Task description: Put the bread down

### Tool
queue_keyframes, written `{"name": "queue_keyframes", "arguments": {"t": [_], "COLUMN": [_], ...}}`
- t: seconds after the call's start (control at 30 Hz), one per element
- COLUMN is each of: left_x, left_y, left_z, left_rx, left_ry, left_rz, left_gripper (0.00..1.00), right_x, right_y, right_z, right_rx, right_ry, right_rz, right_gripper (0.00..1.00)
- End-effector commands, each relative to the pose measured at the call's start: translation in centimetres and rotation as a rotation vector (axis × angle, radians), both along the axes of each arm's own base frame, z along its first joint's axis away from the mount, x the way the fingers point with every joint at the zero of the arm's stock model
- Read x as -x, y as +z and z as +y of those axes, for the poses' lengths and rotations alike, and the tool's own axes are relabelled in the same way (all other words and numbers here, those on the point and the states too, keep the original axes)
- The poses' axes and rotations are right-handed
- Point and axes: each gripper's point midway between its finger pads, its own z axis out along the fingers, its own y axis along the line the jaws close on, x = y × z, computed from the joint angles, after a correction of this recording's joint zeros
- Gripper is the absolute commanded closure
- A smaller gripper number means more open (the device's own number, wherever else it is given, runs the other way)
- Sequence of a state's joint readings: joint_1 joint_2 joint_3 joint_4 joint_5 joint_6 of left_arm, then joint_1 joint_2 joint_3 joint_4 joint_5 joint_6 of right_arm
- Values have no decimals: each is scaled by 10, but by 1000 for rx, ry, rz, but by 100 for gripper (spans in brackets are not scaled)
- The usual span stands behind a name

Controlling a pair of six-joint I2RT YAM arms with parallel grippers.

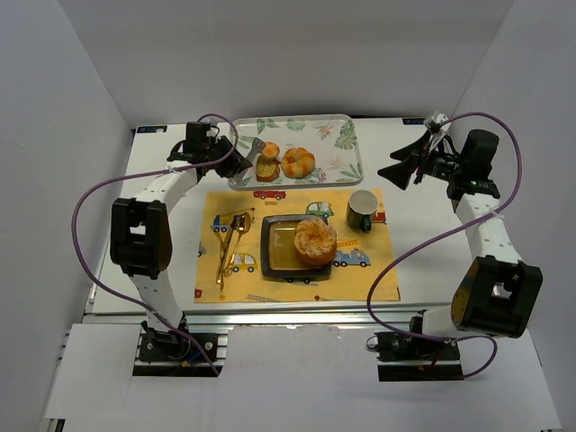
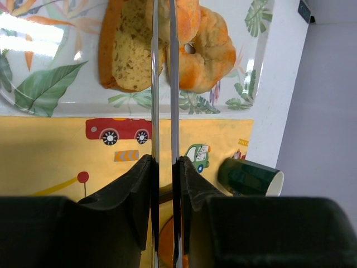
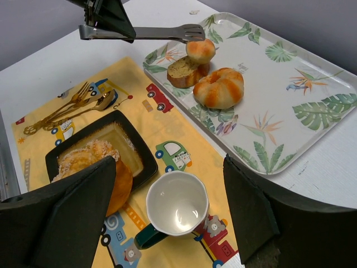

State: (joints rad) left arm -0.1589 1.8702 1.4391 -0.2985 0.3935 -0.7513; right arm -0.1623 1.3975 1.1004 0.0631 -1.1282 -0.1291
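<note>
Crossing the small bun (image 3: 201,50), the two blades of the tongs (image 3: 150,32) hide its middle in the left wrist view. They run off the top edge of that frame, so their tips are cut off there. The right wrist view shows the tips at the bun's upper left, touching it or just short of it; whether they pinch it I cannot tell.

The left gripper (image 2: 164,164) is clenched on the tongs' handles, and the blades are squeezed nearly parallel with a narrow gap. The bun lies straight out along the blades from the gripper, at the far end of the tongs.

The bun is small, round and golden-orange. It perches on a cut slice (image 3: 179,70) with a pale, speckled crumb. Just to the lower right in the right wrist view sits a ring-shaped roll (image 3: 218,87) streaked with orange. All three are in the left part of the leaf-printed tray (image 3: 262,84) at the upper centre of the top view.

Below the tray lies a yellow placemat (image 1: 360,279) printed with cars. It carries a black dish (image 1: 267,256) holding a large roll (image 1: 315,241). A green mug (image 3: 175,209) stands to the right of the dish and gold cutlery (image 1: 227,247) lies to the left.

The right gripper (image 3: 169,162) is held high to the right of the mug with its jaws spread wide and nothing between them, at the right of the white table (image 1: 423,261).
</note>
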Motion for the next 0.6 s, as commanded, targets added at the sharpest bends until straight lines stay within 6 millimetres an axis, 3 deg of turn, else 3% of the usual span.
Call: {"name": "queue_keyframes", "arguments": {"t": [0.0, 0.2, 0.3, 0.4, 0.43, 0.5, 0.53, 0.57], "left_x": [-10, -4, 13, 51, 67, 102, 121, 138], "left_y": [67, 101, 110, 102, 84, 85, 66, 58], "left_z": [-2, -1, -2, 4, 7, 11, 12, 13], "left_rx": [56, 86, 95, 52, 35, 17, 8, 0], "left_ry": [0, 13, -8, -41, -48, -68, -78, -88], "left_rz": [-173, -244, -245, -197, -150, -129, -76, -38], "left_gripper": [100, 100, 100, 100, 100, 100, 100, 100], "right_x": [4, 5, 6, 8, 9, 9, 9, 8], "right_y": [15, 15, 15, 14, 14, 13, 12, 11], "right_z": [3, 3, 3, 3, 3, 3, 2, 2], "right_rx": [4, 3, 12, 21, 22, 24, 27, 28], "right_ry": [13, 15, 18, 20, 21, 20, 19, 20], "right_rz": [-61, -60, -71, -74, -74, -70, -70, -67], "right_gripper": [18, 18, 18, 18, 18, 18, 18, 18]}}
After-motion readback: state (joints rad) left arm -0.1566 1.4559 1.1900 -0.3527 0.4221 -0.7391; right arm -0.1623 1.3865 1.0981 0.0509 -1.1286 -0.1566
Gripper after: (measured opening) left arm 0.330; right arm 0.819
